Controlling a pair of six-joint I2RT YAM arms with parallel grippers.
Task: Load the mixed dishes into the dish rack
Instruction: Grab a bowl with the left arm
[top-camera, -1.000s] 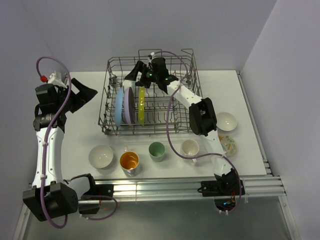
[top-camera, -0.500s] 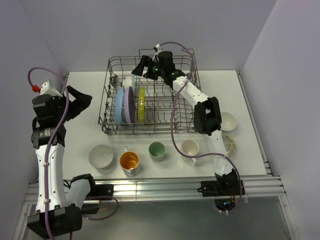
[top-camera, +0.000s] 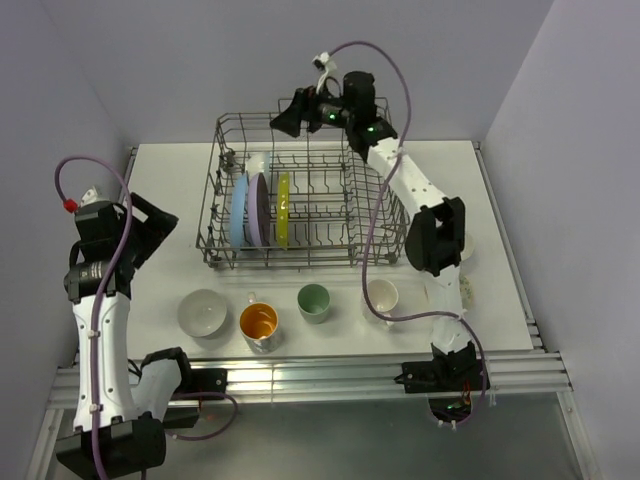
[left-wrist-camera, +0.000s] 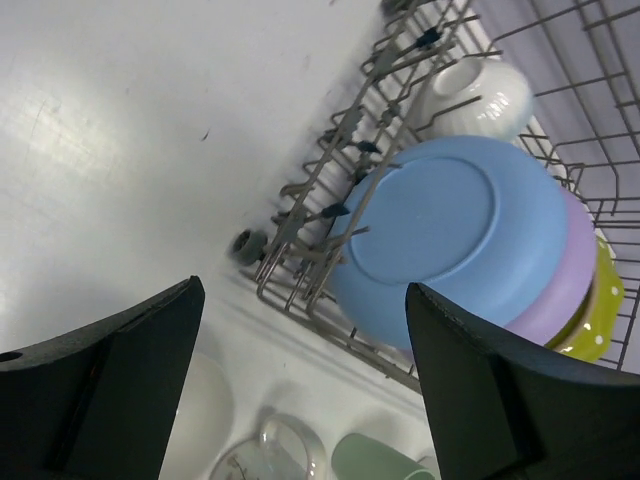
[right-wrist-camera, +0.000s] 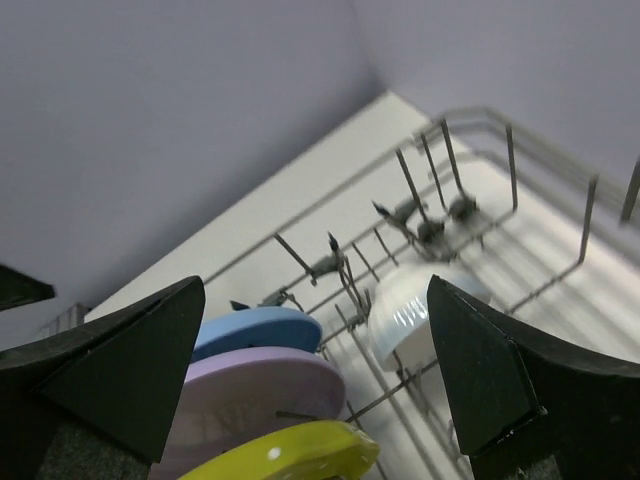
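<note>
The dish rack (top-camera: 318, 232) holds a blue plate (top-camera: 238, 210), a lavender plate (top-camera: 256, 208) and a yellow-green plate (top-camera: 284, 208) on edge, with a white bowl (top-camera: 257, 165) behind them. My right gripper (top-camera: 290, 115) hangs open and empty above the rack's back rim; its view shows the bowl (right-wrist-camera: 410, 315) and plates (right-wrist-camera: 265, 385) below. My left gripper (top-camera: 150, 225) is open and empty left of the rack, facing the blue plate (left-wrist-camera: 450, 230). In front of the rack stand a white bowl (top-camera: 202, 312), orange-inside cup (top-camera: 259, 322), pale green cup (top-camera: 314, 301) and white mug (top-camera: 381, 296).
The right arm's elbow (top-camera: 435, 235) covers most of a white bowl (top-camera: 469, 246) and a floral bowl (top-camera: 466, 292) at the table's right. Walls close in at the back and both sides. An aluminium rail (top-camera: 320, 370) runs along the near edge.
My right gripper has risen out of the rack and drawn back over its rear rim. My left gripper has dropped lower and nearer, beside the rack's left side.
</note>
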